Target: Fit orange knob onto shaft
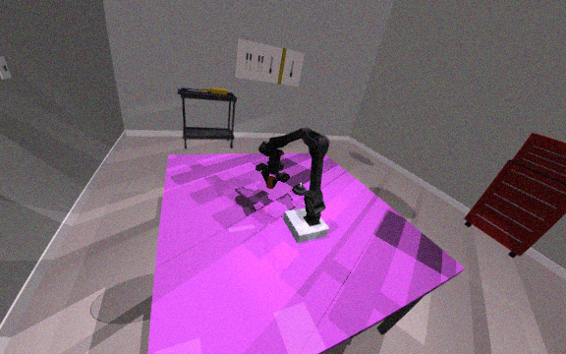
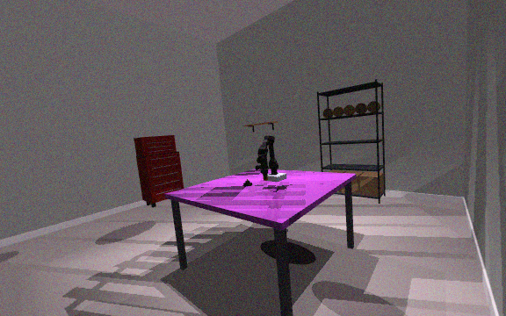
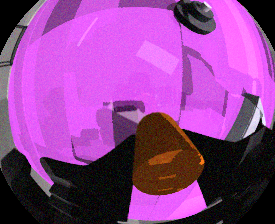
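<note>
The orange knob [image 1: 270, 182] [image 3: 165, 160] is between the fingers of my gripper [image 1: 271, 178] [image 3: 168, 150], which is shut on it. The knob hangs above the table, with the gripper's shadow lying apart from it. In the wrist view the knob shows a rounded, tapering outline; its hole is hidden. The dark round pedestal [image 1: 299, 190] [image 2: 247, 183] [image 3: 195, 21] stands on the table, to the right of the knob in the top view and at the top of the wrist view. The silver shaft [image 3: 207, 7] stands up from it; its flat side cannot be made out.
The arm's white base block [image 1: 308, 230] [image 2: 277, 176] sits on the magenta table [image 1: 204, 275] [image 2: 323, 184], near the pedestal. A black cart [image 1: 208, 133], a red cabinet [image 1: 534, 197] [image 2: 158, 168] and a shelf rack [image 2: 351, 141] stand away from the table.
</note>
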{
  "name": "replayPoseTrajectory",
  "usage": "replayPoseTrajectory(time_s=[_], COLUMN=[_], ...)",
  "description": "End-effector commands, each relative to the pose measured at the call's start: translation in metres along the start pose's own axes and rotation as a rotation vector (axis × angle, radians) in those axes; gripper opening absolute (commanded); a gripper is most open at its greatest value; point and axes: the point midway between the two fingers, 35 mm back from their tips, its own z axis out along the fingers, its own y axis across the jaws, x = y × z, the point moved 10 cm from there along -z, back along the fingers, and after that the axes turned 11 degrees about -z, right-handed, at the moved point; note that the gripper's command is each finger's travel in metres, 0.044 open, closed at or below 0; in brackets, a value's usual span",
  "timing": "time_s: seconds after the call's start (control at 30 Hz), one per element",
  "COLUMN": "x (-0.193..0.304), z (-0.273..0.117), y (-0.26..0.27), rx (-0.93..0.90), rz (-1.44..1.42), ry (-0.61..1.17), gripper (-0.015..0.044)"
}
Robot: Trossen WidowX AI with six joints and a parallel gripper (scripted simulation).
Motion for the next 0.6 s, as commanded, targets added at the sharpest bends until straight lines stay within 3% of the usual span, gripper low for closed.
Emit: replayPoseTrajectory(time_s=[0.0,0.57], x=[0.000,0.002], z=[-0.017,-0.071], y=[0.001,0.000], rx=[-0.012,-0.012], rz=[-0.001,-0.001], ry=[-0.011,-0.011], gripper=[0.0000,0.0000])
